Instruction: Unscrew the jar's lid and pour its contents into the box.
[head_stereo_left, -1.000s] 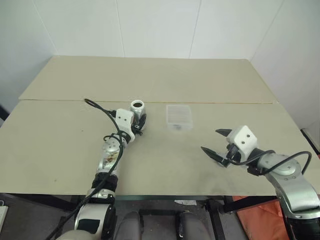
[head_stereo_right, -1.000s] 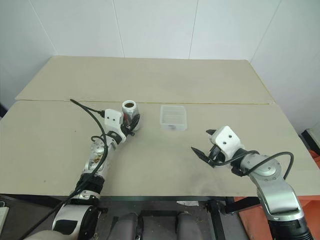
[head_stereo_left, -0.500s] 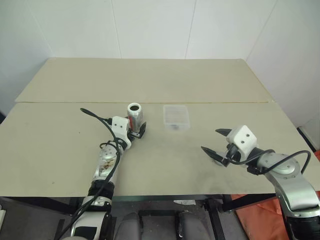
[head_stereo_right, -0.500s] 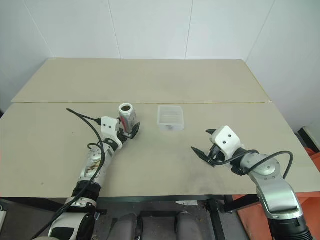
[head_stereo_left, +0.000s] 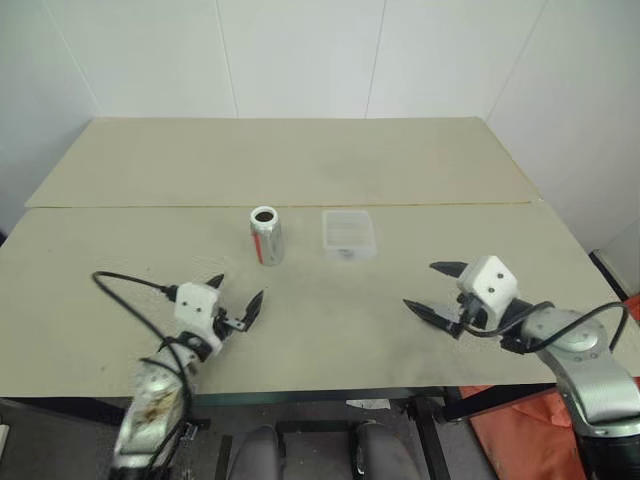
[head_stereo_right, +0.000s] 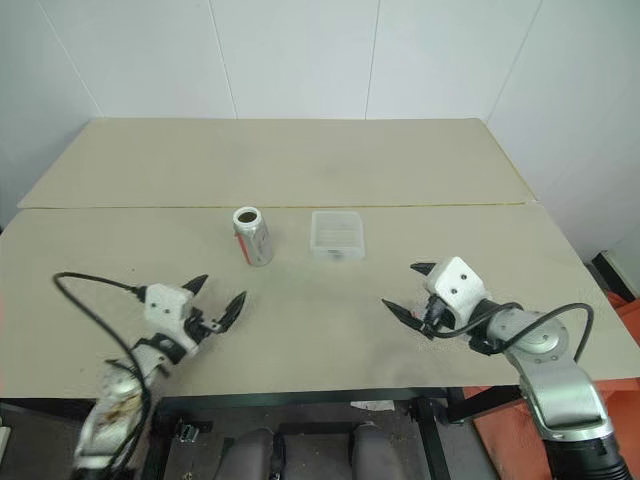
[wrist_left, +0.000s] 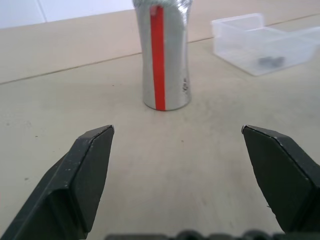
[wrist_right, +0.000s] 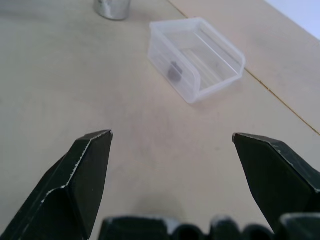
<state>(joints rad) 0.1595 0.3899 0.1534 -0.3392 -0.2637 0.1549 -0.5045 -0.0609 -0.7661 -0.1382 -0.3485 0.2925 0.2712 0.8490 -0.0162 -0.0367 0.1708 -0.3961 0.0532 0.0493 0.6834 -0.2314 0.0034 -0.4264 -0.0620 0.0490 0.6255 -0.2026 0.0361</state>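
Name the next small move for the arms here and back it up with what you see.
Probably nothing beyond parking both arms. The jar stands upright and open-topped on the table beside the box, which has small dark bits inside, so the pour looks done. The left gripper and right gripper are open, empty, clear of both.

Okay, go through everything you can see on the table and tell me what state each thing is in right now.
jar: upright on the table, mouth open with no lid on, nothing gripping it.
box: open-topped, flat on the table right of the jar, a small dark item inside.
left gripper: jaws open, empty, apart from the jar.
right gripper: jaws open, empty.
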